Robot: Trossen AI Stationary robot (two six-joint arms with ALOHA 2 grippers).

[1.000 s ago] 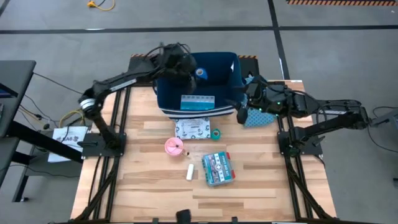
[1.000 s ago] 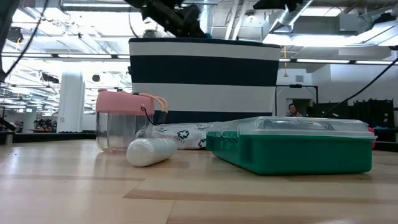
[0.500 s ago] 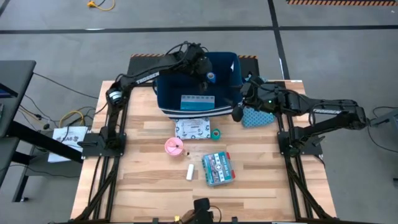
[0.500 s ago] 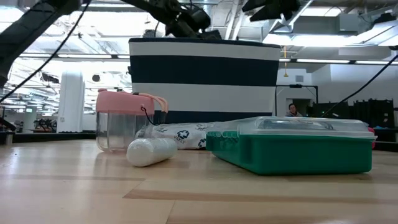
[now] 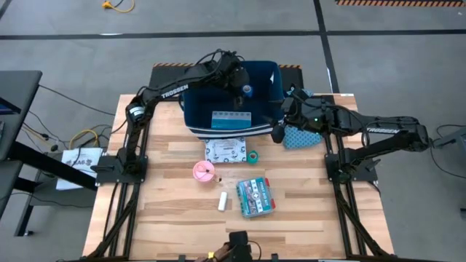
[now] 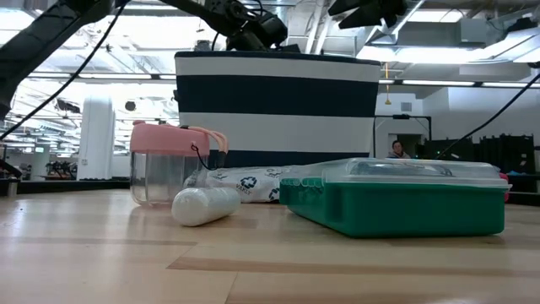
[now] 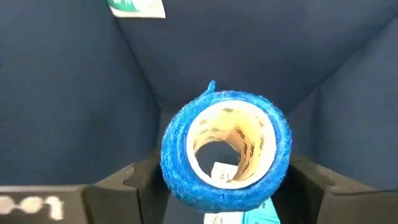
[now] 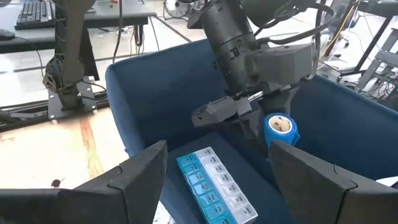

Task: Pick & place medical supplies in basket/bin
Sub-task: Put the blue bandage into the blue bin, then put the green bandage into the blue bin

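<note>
We see the left gripper (image 5: 245, 89) reaching down over the navy bin (image 5: 196, 109), with the blue tape roll (image 7: 225, 148) sitting between its fingers (image 7: 118, 186); whether the fingers clamp the roll or have just parted from it we cannot tell. Nearer us than the roll and to its left, on the bin floor, lies the light-blue pill organizer (image 8: 214, 185). The right gripper (image 5: 279, 131) hovers with jaws spread wide and empty, over the bin's right rim, beside the teal patterned pouch (image 5: 300, 136). Nearer us than the bin, well apart from both grippers, lie a white packet (image 5: 226, 151), green roll (image 5: 253, 156), pink round piece (image 5: 203, 172), white stick (image 5: 223, 201) and a teal case (image 5: 255, 197).
</note>
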